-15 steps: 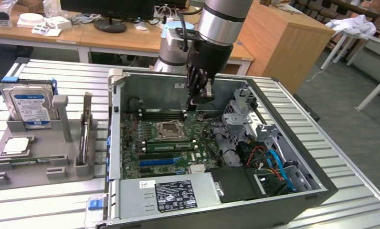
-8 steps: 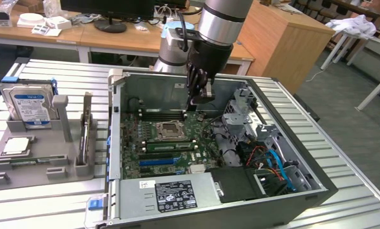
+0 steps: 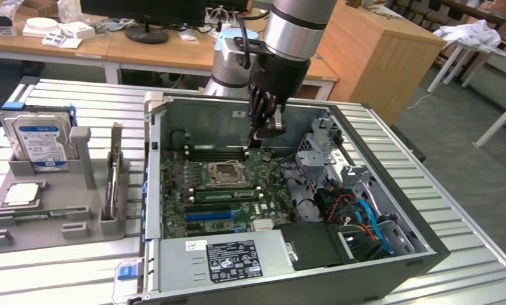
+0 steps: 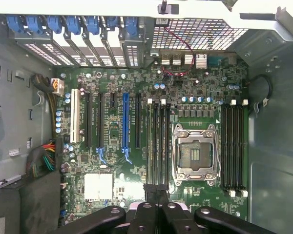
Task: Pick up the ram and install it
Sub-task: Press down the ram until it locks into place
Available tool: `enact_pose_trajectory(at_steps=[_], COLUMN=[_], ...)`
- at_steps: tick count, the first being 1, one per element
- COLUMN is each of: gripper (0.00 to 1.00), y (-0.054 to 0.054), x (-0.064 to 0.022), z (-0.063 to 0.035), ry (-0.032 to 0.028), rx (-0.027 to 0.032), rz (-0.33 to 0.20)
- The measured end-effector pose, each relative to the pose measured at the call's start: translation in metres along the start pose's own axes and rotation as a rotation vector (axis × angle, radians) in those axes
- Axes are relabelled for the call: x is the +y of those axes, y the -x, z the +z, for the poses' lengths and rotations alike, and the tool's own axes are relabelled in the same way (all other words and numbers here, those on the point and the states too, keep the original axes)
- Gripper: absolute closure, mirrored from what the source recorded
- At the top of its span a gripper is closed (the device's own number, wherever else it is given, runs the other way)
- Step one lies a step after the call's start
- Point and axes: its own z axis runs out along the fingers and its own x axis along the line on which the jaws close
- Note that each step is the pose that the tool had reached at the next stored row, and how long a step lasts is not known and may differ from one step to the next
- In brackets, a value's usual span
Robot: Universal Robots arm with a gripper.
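The slatted metal table point(image 3: 58, 273) spreads across the whole exterior view. The open computer case point(image 3: 380, 270) lies on it, taking up the middle and the exterior view's right. My arm point(image 3: 295, 25) comes down from the top centre of that view into the case.

The green motherboard point(image 3: 178, 210) covers the case floor. The wrist view looks straight down on it, with the blue-clipped expansion slots point(image 4: 125, 124) and the open processor socket point(image 4: 194, 153) side by side.

In the lower middle of the exterior view, the grey power supply point(image 3: 227, 257) shows its black label.

At the exterior view's left, a grey holder tray point(image 3: 67, 219) sits beside the case. The silver hard drive point(image 3: 37, 143) stands upright at the tray's back, and the small square processor chip point(image 3: 22, 194) lies flat in front of it.

The ram point(image 3: 227, 194) sits inside the case. It is a long green stick on edge in a memory slot, just below the socket in the exterior view and between the socket and the blue slots.

My gripper point(image 3: 266, 135) hangs inside the case, up-frame of the socket in the exterior view. It is clenched, and its black fingers point(image 4: 150, 191) are pressed together. In the wrist view they are over the end of the memory slots beside the socket. They do not touch the ram.
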Motion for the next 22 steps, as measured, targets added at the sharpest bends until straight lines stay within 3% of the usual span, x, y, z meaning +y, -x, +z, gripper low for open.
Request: enact_pose_trajectory(at_steps=[11,22], gripper=[0.90,0.90], y=[0.000,0.000], x=[-0.0190,-0.0289], z=[-0.0008,-0.0011], ry=[0.0018,0.0018], rx=[0.0001,0.0000], rz=[0.000,0.000])
